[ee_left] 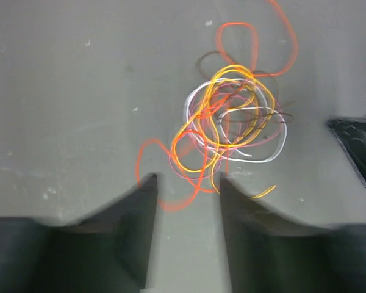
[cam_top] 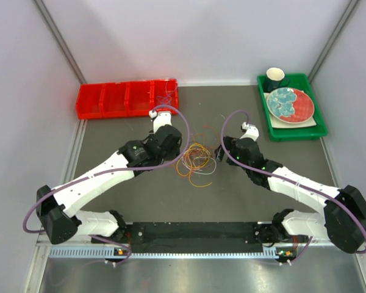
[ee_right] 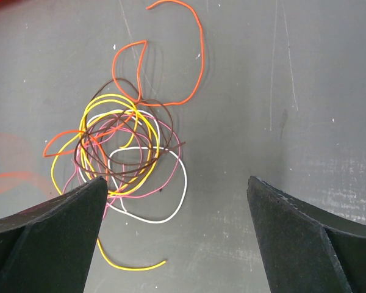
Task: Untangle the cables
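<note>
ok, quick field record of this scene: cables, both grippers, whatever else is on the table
cables: one tangled pile on the table; orange, yellow, white, pink and dark brown loops
left gripper: open, at the pile's left edge, gripping nothing
right gripper: open, at the pile's right side, gripping nothing
red bin: far left, several compartments
green tray: far right, holding a plate and a cup
status: not untangled yet
</note>
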Robot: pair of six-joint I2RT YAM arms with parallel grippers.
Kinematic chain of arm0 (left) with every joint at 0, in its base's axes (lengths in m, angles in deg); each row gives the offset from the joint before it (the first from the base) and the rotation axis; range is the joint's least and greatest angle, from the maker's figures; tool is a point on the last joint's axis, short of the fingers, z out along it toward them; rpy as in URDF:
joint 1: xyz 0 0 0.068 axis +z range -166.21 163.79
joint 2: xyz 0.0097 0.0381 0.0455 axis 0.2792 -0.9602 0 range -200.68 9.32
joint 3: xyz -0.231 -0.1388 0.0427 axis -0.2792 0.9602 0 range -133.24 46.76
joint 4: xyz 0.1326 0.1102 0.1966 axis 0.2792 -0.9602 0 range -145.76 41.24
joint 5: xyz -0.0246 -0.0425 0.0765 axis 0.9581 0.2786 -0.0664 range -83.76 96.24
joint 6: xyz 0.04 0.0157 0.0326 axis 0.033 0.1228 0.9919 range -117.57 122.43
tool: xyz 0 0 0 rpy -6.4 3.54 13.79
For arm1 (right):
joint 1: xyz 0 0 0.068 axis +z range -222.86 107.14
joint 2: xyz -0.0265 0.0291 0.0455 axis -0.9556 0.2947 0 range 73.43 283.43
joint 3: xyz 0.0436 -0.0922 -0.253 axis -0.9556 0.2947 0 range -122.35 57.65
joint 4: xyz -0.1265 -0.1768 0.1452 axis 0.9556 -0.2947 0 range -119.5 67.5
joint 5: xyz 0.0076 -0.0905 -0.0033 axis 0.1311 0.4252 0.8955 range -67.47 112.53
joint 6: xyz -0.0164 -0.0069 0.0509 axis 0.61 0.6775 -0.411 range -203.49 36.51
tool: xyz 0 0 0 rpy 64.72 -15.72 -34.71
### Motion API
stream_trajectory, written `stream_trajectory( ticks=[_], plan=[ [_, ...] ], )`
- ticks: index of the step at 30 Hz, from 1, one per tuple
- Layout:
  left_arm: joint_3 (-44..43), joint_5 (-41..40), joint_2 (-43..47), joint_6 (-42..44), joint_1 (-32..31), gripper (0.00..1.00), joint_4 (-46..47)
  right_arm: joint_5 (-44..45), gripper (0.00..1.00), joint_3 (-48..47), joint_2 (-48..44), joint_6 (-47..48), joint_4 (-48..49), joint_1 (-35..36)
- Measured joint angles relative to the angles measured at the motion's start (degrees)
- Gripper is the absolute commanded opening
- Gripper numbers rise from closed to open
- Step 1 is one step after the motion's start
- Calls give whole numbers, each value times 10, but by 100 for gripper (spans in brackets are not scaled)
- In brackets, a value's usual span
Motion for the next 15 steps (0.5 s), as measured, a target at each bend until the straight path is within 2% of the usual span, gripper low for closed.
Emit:
stream_trajectory(
  ticks=[5,15],
  plan=[
    [44,-7,7,-37,2,68,-19,0,95,0,0,0,0,0],
    [102,81,-17,-71,-12,62,13,0,95,0,0,0,-2,0]
  ],
)
